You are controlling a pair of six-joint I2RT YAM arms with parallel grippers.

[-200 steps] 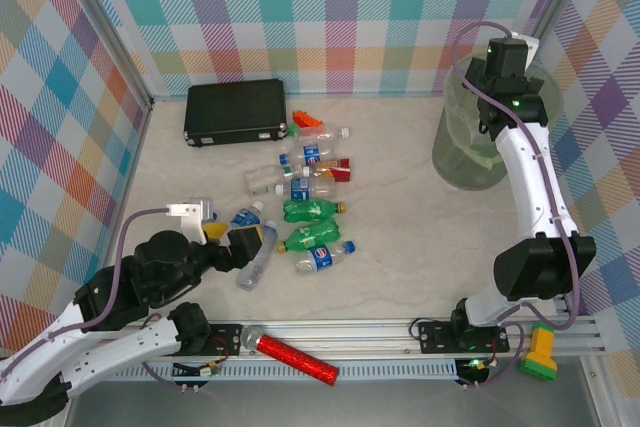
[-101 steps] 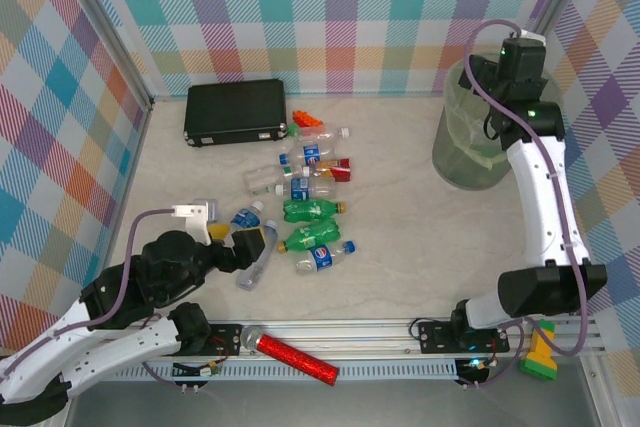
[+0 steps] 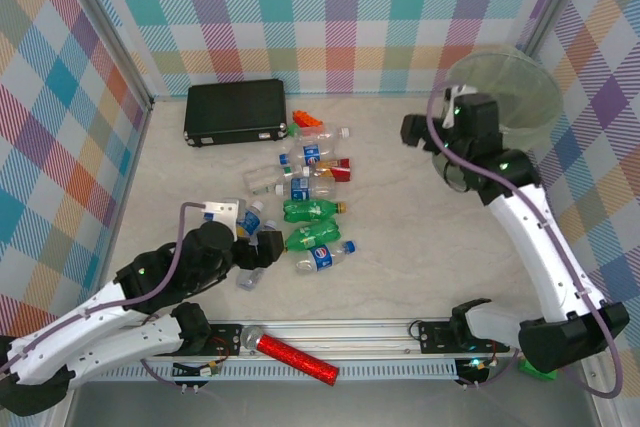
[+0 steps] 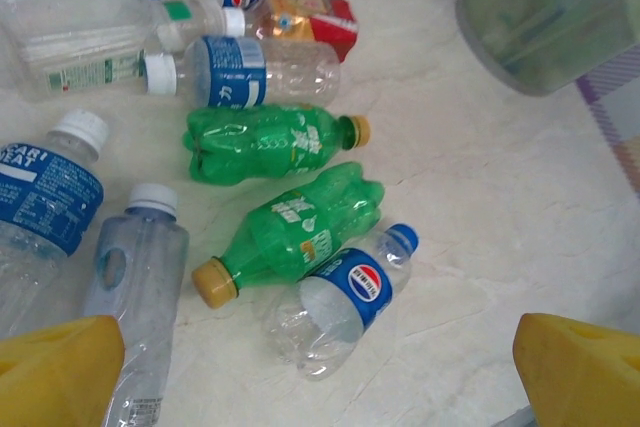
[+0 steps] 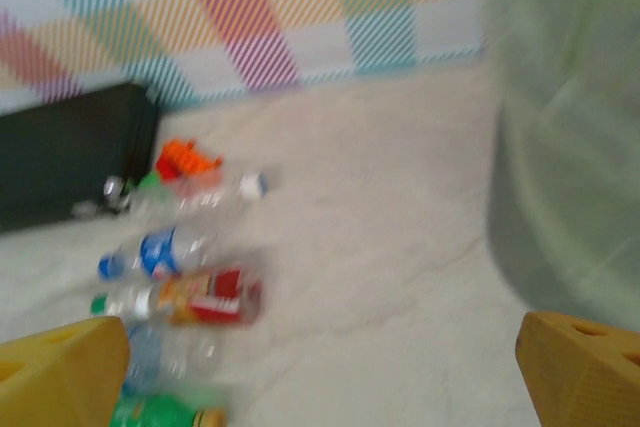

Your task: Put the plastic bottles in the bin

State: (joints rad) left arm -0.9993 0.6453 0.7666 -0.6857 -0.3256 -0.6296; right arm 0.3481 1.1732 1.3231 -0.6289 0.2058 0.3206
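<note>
Several plastic bottles lie in a loose cluster on the table's middle left: clear ones with blue labels, green ones, one with a red label. My left gripper is at the cluster's near left edge, open and empty. In the left wrist view my left gripper hangs over a clear blue-label bottle, which lies beside a green bottle. The bin stands at the far right. My right gripper is just left of it, above the table, open and empty. The blurred right wrist view has the bin at its right.
A flat black case lies at the back left, with small orange bricks next to it. A red glittery cylinder rests on the front rail. Checked walls close in the table on three sides. Bare tabletop lies between the bottles and the bin.
My right arm has swung from above the bin down and to the left, off the bin. My left gripper has pushed forward and right, closer to the bottles.
</note>
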